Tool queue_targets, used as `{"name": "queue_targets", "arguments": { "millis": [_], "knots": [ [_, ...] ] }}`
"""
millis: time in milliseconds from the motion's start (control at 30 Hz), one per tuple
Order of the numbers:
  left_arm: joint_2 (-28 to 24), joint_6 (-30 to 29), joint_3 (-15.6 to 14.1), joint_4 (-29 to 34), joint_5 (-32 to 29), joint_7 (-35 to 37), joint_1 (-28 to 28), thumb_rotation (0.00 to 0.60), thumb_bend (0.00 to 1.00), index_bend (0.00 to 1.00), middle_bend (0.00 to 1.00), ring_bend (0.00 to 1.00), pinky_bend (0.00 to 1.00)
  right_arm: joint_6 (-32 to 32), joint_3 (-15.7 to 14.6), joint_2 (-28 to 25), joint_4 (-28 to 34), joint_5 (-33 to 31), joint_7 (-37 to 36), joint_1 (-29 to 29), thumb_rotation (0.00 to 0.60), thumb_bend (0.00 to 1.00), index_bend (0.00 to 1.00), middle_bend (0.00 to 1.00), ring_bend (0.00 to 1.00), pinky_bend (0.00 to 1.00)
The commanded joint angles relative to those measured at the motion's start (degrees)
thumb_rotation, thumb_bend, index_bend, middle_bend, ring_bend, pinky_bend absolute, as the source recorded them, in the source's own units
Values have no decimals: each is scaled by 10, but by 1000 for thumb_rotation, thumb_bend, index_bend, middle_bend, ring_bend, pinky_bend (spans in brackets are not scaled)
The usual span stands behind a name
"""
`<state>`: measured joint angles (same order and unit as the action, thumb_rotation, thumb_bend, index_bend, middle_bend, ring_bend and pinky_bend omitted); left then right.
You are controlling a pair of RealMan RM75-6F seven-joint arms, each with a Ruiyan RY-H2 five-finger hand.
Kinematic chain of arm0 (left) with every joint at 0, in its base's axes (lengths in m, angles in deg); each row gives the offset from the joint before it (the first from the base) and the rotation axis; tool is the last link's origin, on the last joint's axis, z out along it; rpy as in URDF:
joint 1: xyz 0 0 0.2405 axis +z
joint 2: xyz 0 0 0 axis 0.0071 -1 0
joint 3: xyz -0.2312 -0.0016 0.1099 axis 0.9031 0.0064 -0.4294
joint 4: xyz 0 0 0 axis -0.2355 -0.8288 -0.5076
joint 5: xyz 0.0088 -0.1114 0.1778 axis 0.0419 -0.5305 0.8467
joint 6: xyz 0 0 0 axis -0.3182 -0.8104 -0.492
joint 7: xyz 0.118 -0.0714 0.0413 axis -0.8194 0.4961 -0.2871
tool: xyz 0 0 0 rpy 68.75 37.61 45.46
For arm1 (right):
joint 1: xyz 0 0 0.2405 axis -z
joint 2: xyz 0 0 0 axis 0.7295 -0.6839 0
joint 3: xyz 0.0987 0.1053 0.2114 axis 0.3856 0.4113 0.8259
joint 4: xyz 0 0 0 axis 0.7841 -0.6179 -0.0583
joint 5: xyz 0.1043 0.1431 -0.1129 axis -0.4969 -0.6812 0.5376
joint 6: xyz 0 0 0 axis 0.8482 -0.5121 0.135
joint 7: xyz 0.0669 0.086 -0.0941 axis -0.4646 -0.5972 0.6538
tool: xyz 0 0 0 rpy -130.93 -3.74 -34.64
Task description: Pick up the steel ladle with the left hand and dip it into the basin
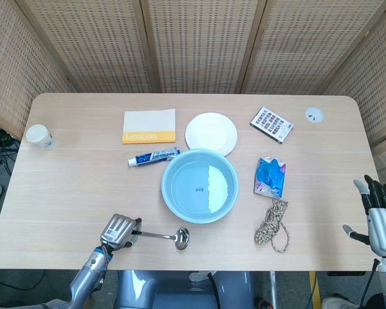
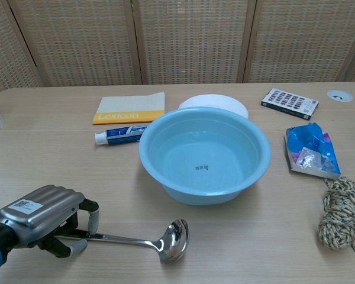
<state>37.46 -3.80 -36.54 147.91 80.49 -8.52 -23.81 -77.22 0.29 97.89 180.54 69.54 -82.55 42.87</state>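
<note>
The table (image 2: pixel 41 165) carries the blue basin (image 2: pixel 205 155) at its middle, with water inside. In front of the basin, apart from it, lies the steel ladle (image 2: pixel 143 241), bowl toward the right. My left hand (image 2: pixel 42 219) has its fingers curled around the handle end. My right hand (image 1: pixel 380 215) waits beside the table's right edge, fingers spread, holding nothing.

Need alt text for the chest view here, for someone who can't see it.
The left hand grips the handle of a steel ladle lying on the table, in front of a blue basin holding water.
</note>
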Motion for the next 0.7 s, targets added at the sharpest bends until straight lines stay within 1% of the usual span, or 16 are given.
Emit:
{"name": "queue_targets", "arguments": {
  "millis": [33,200,300,400,567,700],
  "knots": [
    [-8,-8,4,4,8,11,0,600,387,811,1000,1000,1000,1,0,0,0,0,1,0,600,0,0,0,0,0],
    [-40,-27,2,21,45,51,-3,600,393,875,1000,1000,1000,3,-1,1,1,-1,5,-1,600,0,0,0,0,0],
    [-59,-33,-2,26,63,69,-4,600,397,889,1000,1000,1000,4,-1,1,1,-2,6,-1,600,0,0,0,0,0],
    [-76,-37,-4,34,73,83,-5,600,439,908,1000,1000,1000,4,-2,2,1,-1,8,-2,600,0,0,0,0,0],
    [-102,-40,-4,47,88,102,-9,600,475,917,1000,1000,1000,6,-3,4,1,-2,13,-3,600,0,0,0,0,0],
    [-125,-39,-5,66,98,115,-13,600,476,917,1000,1000,1000,7,-3,6,0,-2,17,-3,600,0,0,0,0,0]
  ]
}}
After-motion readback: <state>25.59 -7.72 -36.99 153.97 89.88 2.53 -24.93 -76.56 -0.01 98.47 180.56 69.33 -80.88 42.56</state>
